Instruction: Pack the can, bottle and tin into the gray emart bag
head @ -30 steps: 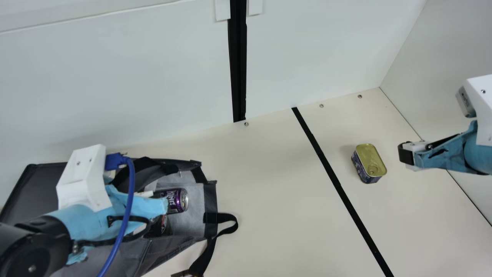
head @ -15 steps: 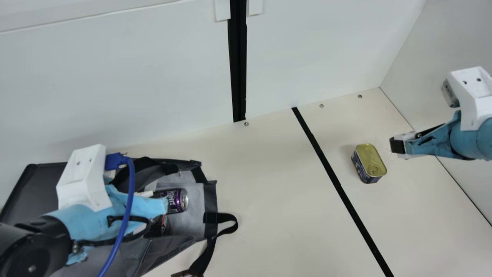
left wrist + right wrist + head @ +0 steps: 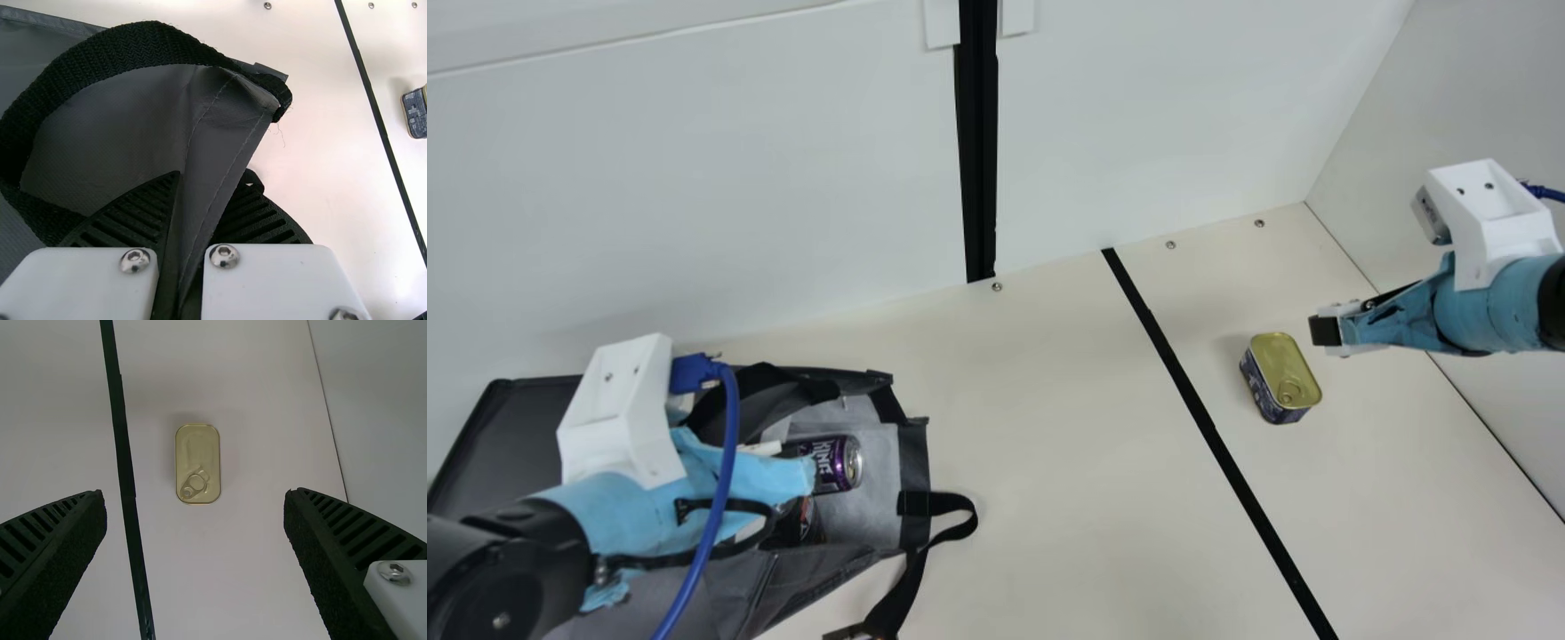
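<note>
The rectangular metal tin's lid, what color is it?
The rectangular metal tin's lid is pale gold, seen best in the right wrist view.

In the main view, a pale back wall (image 3: 694,204) stands at twelve o'clock, bearing an upright black strip (image 3: 978,151) with a small white tab (image 3: 941,22) on either side at its top, and a side wall (image 3: 1449,98) meets it towards two. Across the cream table (image 3: 1049,498), a thin black line (image 3: 1209,427) slants from two o'clock to between four and five. Small screws (image 3: 1170,244) dot the table's far edge from twelve to two.
</note>
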